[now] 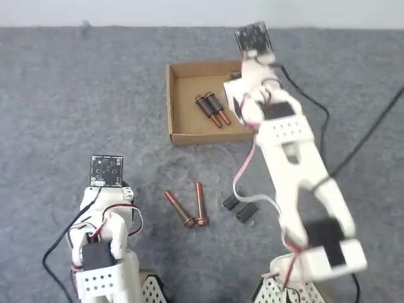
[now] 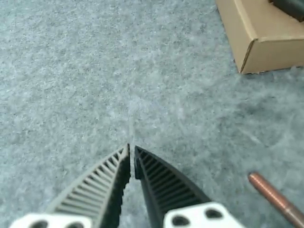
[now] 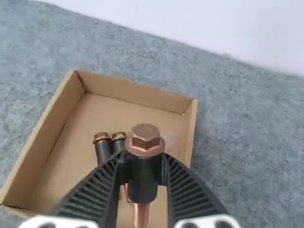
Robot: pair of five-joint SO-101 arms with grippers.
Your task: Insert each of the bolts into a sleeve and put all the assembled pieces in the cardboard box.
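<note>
From above, the cardboard box [image 1: 170, 101] sits toward 12 o'clock on the grey bench [image 1: 76, 95], and two assembled pieces [image 1: 211, 108] lie side by side inside it. My right arm [image 1: 287, 136] stretches out over the box's 3 o'clock edge, while my left arm [image 1: 104, 221] is folded back near 7 o'clock. At 6 o'clock from the box two loose bolts [image 1: 201, 203] lie on the bench, heads toward 6 o'clock. Just at their 3 o'clock lie two loose sleeves [image 1: 247, 212], apart from the bolts. At my left wrist, my left claw [image 2: 131, 152] is closed with nothing between its tips, over the bench. A corner of the box and the shank of one of the loose bolts lie nearby. At my right wrist, my right claw [image 3: 141, 164] is clamped on a black sleeve [image 3: 142, 183] with a copper bolt [image 3: 145, 140] through it, its hex head facing the camera. It is held over the open box, and the two assembled pieces lie just beyond it on the box floor.
</note>
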